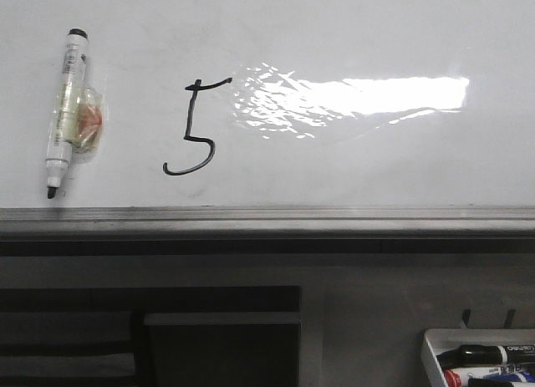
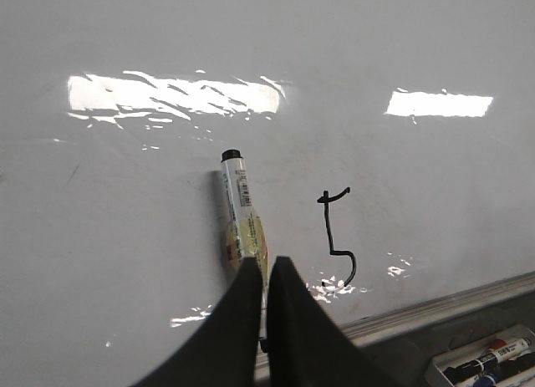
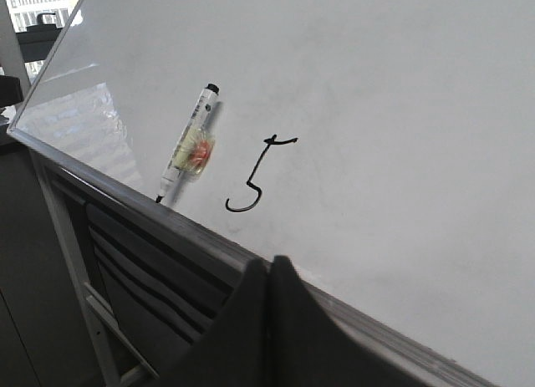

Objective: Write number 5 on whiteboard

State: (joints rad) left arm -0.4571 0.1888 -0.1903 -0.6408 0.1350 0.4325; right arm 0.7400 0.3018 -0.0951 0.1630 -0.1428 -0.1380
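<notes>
Written: a thin black hand-drawn number 5 (image 1: 197, 126), short top bar and curled tail, standing on the large glossy white whiteboard (image 1: 334, 36), left of a bright patch of glare and above the grey metal ledge (image 1: 267, 217) along the board's lower edge. Judged complete as a digit; nothing left but tidying.

Just left of the digit, apart from it: a white-barrelled marker (image 1: 63, 111) with black end, lying flat against the board, bare tip down near the ledge, a wad of clear tape or plastic (image 1: 85, 119) with an orange smear round its middle. Probably light, stiff and smooth, liable to roll or slip between hard fingers; best taken across the barrel at or near the wrapped middle, where the wad gives some purchase. Wet ink likely to smudge, so worth staying off the strokes.

Left hand (image 2: 266, 274): dark fingers pressed together, closed, tips over the marker's lower end in the left wrist view; impossible to say whether touching or merely in front of it, though nothing seems caught between them. Right hand (image 3: 269, 270): likewise closed on nothing, tips over the ledge in the right wrist view.

Lower right in the front view, a white plastic tray (image 1: 435, 341) below the ledge, holding several capped markers (image 1: 489, 353): black, red and blue caps visible, exact count hidden by the frame edge.
</notes>
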